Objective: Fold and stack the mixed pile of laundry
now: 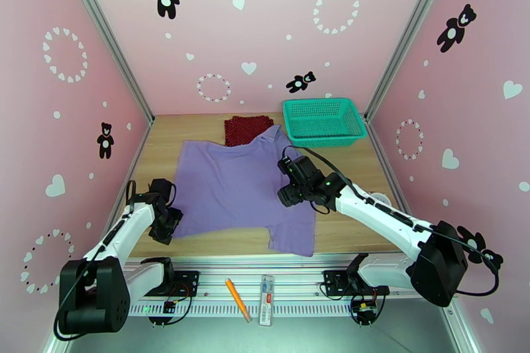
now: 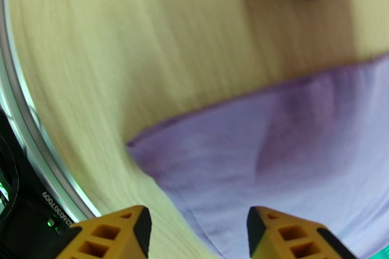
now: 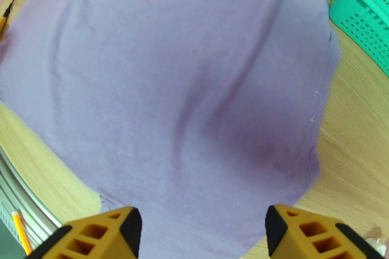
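Observation:
The lavender-purple T-shirt [image 1: 235,189] lies spread flat on the middle of the wooden table [image 1: 165,142]. The dark red dotted cloth [image 1: 246,129] sits folded behind it, its near edge at the shirt's far side edge. My left gripper [image 1: 165,225] is low at the shirt's near left corner. In the left wrist view its yellow fingers [image 2: 131,228] stand open, and the shirt's edge [image 2: 291,158] runs down between them. My right gripper [image 1: 291,192] hovers open above the shirt's right side. Purple cloth [image 3: 185,99] lies below its fingers [image 3: 287,228], which hold nothing.
A teal mesh basket [image 1: 323,121] stands at the back right, close to the shirt's shoulder, with its wall [image 3: 364,12] in the right wrist view. An orange pencil [image 1: 236,299] and a clear strip [image 1: 266,299] lie on the front rail. Pink walls close in three sides.

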Controlling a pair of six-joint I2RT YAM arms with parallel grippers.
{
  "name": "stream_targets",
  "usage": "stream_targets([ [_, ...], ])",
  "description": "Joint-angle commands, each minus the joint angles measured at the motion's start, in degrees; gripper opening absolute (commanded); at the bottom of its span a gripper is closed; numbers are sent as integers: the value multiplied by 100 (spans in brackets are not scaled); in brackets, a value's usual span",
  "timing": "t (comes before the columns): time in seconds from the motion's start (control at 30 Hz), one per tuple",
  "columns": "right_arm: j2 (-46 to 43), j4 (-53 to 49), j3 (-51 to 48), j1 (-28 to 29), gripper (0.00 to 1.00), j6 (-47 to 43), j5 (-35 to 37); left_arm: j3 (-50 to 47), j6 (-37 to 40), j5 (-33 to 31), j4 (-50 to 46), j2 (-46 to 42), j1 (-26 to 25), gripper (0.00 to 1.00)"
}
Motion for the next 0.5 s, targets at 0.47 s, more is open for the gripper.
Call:
stream_targets([
  [0.47,-175,-200,-233,27,72,90,-83,-225,83,-478,1077,1172,227,33],
])
